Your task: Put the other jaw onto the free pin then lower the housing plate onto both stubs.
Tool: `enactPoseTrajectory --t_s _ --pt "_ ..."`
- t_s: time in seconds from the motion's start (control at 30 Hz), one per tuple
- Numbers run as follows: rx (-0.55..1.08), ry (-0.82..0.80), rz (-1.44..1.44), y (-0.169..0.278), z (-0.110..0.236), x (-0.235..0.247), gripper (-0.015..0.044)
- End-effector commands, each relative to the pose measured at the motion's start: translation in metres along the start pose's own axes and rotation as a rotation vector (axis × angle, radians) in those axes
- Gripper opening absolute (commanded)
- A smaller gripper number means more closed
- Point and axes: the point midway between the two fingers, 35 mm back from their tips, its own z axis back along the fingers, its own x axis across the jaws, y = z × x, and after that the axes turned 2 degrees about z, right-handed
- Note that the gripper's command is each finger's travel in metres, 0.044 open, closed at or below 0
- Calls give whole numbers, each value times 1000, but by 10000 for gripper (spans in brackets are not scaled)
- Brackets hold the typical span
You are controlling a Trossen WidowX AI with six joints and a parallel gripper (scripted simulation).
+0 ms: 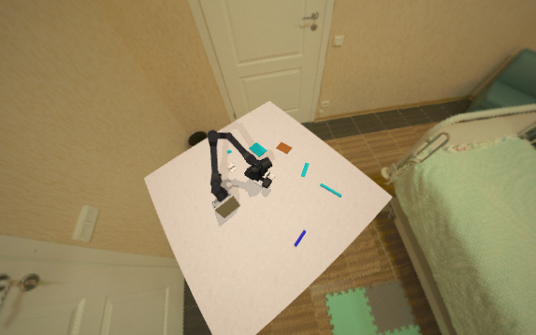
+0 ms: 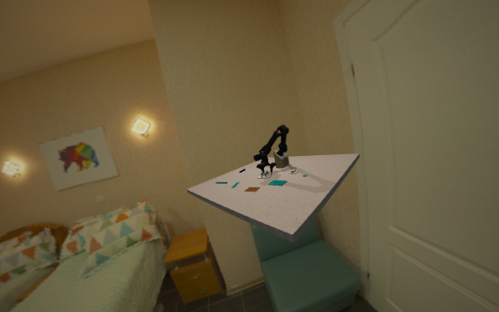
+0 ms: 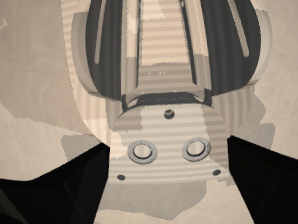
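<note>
The pale housing plate [image 3: 169,134] fills the lower middle of the wrist view, with two grey-ringed round openings side by side and small dark holes. My gripper [image 3: 166,142] [image 1: 267,178] [image 2: 266,172] is shut on the plate, one black finger against each side edge. Beyond the plate, a dark curved part [image 3: 102,55] on the left and another dark curved part [image 3: 231,55] on the right flank a pale ribbed channel [image 3: 162,47]. The pins and gear teeth are hidden under the plate. I cannot tell whether the plate is seated on the stubs.
A small white part [image 1: 232,167] [image 2: 293,171] lies nearer the arm's base. A teal square [image 1: 257,150] [image 2: 278,183], an orange-brown square [image 1: 283,148] [image 2: 252,189], two teal strips and a blue strip [image 1: 300,238] [image 2: 242,170] lie on the table [image 1: 251,271] [image 2: 286,213].
</note>
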Motion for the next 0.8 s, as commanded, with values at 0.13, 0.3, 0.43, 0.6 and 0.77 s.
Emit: enactPoseTrajectory --t_s 0.13,0.3,0.43,0.6,0.77 --pt "0 0 0 0 0 0 404" --pt "0 0 0 0 0 0 440" --pt "0 0 0 0 0 0 440" --pt "0 0 0 0 0 0 440" --pt "0 4 -1 -2 19 -2 440"
